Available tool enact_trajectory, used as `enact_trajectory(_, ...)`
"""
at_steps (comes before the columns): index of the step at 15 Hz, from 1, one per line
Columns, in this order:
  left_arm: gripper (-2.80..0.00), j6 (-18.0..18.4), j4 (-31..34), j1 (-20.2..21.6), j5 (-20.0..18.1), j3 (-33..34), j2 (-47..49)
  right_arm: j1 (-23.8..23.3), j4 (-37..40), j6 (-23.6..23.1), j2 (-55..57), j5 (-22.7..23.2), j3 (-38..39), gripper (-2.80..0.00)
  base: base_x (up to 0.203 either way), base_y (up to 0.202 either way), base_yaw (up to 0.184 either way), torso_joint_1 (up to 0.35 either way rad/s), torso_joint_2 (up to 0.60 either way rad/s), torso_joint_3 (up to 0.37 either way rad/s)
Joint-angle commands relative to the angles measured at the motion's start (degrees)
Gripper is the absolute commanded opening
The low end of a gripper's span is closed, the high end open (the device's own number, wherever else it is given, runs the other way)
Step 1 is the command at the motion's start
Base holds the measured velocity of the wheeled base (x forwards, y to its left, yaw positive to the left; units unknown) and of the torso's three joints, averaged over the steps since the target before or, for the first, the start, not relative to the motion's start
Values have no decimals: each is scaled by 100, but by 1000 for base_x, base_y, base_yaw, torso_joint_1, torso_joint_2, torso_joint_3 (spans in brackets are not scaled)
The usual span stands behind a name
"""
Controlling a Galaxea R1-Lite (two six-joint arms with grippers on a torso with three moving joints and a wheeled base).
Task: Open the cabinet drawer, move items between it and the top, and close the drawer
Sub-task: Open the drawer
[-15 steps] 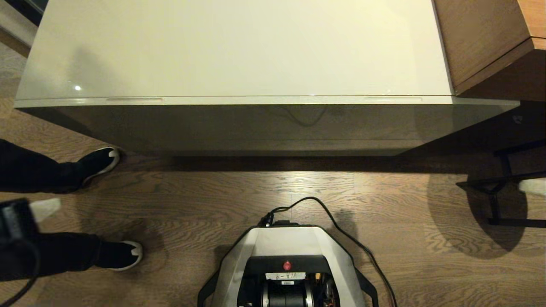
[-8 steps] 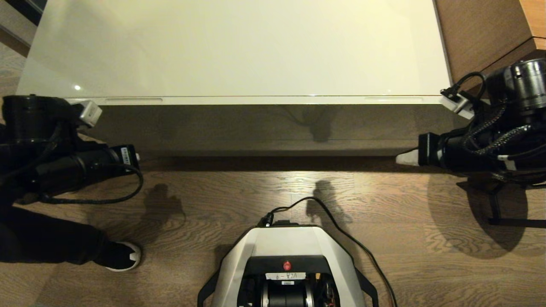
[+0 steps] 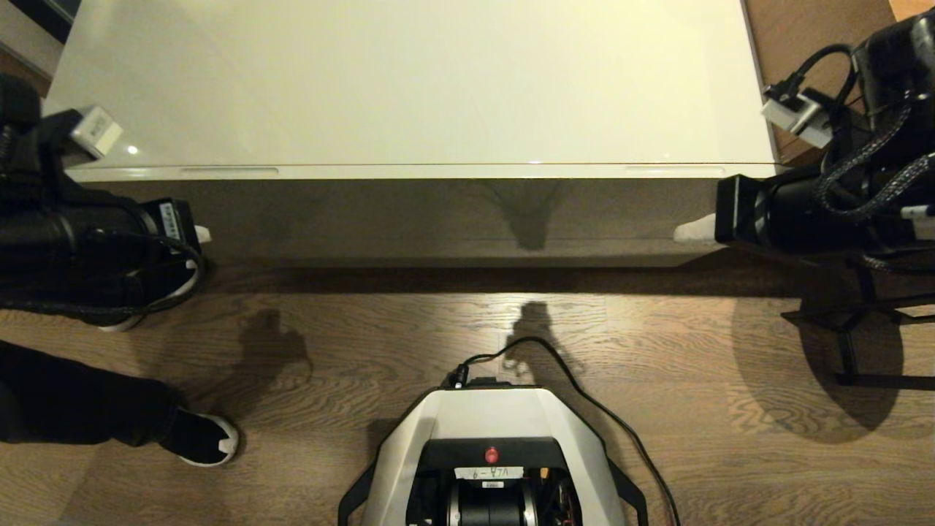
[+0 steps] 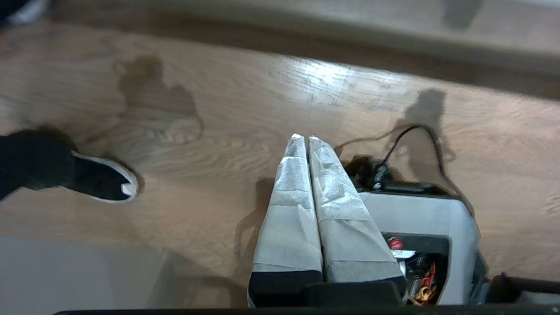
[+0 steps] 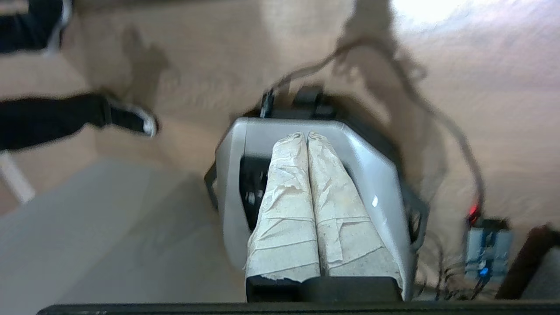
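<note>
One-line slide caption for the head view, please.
Both arms flank the shut drawer, left gripper and right gripper shut.

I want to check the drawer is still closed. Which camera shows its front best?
The head view: the drawer sits flush under the top, both slots visible. The left wrist view catches only a blurred strip of cabinet; the right wrist view shows none.

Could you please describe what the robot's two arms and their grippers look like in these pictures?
Both arms are black, bulky and cylindrical, with black cables looped along them and a small light-grey camera block on each. The left arm carries a white label. The left gripper and right gripper each have two long tapering fingers wrapped in crinkled whitish tape on a black base.
</note>
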Motion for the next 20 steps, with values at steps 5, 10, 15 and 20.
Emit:
enact_trajectory(5, -280, -93, -210, 1, 52, -274, -16, -140, -290, -81, 396, -730, -187, -280, 0, 0, 0, 0, 0, 0)
enact_trajectory(10, -280, -58, -846, -3, 73, -605, 700, -469, -1689, -520, 1056, -1440, -318, -280, 0, 0, 0, 0, 0, 0)
enact_trajectory(15, -280, -50, -958, -4, 21, -756, 704, -428, -1414, -941, 546, -1646, -672, -280, 0, 0, 0, 0, 0, 0)
enact_trajectory(20, -280, -41, -970, -21, 43, -755, 876, -425, -1322, -989, 644, -1681, -697, -280, 0, 0, 0, 0, 0, 0)
